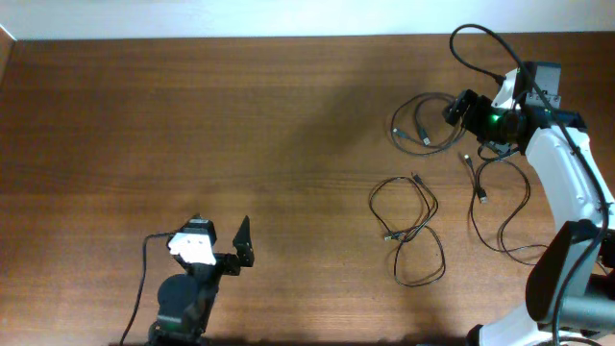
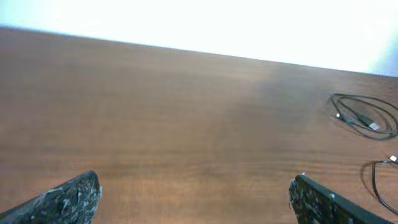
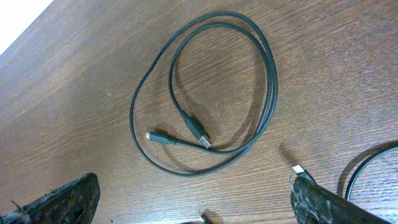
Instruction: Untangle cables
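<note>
Brown wood-grain table (image 1: 240, 125) fills the overhead view, with a pale wall strip along its far edge.

Three cables lie on its right half, each separate from the others.
- **Coil:** the first (image 1: 420, 137) is wound in a neat double loop at the far right. Both its plugs rest inside the loop, as the right wrist view shows (image 3: 196, 127).
- **Loose loops:** the second (image 1: 424, 192) sprawls in two open loops nearer the middle.
- **Beside the arm:** the third (image 1: 476, 183) trails in a long curve beside the right arm.

The right gripper (image 1: 454, 111) hangs over the coil's right edge with its fingers spread wide and grasping nothing.

The left gripper (image 1: 221, 233) sits at the near left, well apart from all three cables. It is likewise spread and empty.

From the left wrist, the coil (image 2: 364, 118) shows far off at the right.
</note>
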### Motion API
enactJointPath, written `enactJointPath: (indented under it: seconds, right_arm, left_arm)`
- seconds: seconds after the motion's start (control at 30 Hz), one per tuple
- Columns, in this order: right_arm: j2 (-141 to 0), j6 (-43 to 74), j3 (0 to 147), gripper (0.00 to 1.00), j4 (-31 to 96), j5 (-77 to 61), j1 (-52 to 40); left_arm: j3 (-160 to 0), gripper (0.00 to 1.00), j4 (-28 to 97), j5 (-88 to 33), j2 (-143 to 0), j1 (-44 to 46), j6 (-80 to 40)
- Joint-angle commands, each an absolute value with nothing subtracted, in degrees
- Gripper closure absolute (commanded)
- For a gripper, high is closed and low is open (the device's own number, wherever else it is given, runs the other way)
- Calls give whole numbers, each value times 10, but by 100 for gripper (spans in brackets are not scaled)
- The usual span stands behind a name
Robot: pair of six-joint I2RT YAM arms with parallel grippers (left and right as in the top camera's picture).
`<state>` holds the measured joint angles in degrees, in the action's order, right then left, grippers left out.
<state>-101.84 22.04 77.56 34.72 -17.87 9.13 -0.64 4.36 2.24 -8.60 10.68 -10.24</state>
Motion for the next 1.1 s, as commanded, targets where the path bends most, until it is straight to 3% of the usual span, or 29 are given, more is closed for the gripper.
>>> enactJointPath:
  seconds: [0.0,0.47,1.07]
  right_arm:
    - [-1021,214,776,2,348,-173,89]
    - [-1021,214,776,2,348,-173,89]
    - [-1021,214,776,2,348,-173,89]
  left_arm:
    - [-5,1,48,28,-13,95,8]
    - [-5,1,47,24,-3,14,48]
    - [-5,1,47,24,-3,13,48]
